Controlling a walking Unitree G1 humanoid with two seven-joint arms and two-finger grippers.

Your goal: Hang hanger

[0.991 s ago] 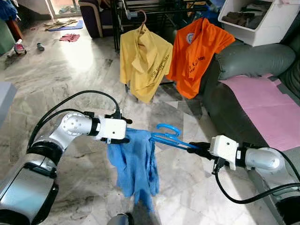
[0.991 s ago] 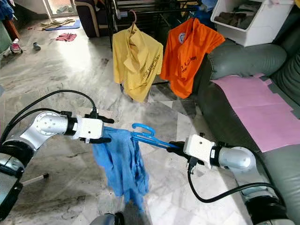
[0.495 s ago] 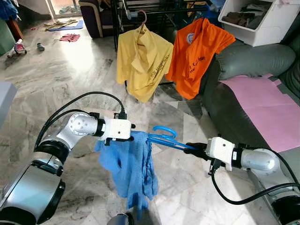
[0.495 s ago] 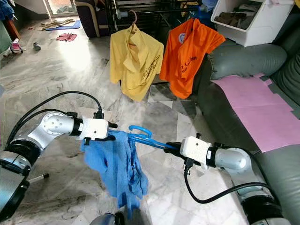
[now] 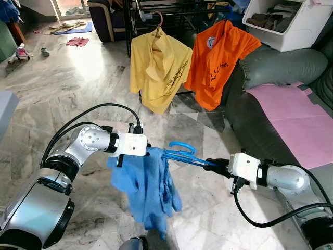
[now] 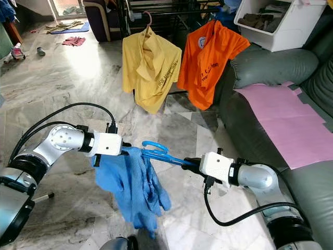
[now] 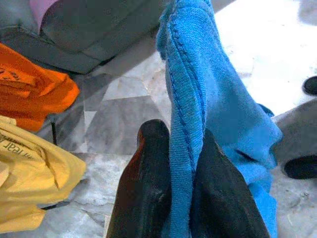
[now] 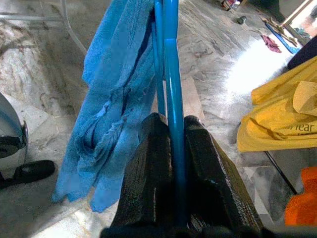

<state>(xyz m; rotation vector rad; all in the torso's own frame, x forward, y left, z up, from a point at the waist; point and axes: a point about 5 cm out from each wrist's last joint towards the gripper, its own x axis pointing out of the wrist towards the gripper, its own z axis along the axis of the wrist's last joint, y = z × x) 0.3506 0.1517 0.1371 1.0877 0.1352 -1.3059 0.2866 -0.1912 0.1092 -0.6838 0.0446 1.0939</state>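
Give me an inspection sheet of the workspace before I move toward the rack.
Surface: marble floor, glare patch near the doorway.
Job's things: blue hanger with blue garment draped from it; drying rack ahead holds yellow shirt and orange shirt.
Clutter: clothes and a shoe on the far floor.
Grippers: left gripper shut on the garment's edge; right gripper shut on the hanger's bar.
Cables: black cables loop from both wrists.
Surroundings: grey sofa with pink sheet, white bin.
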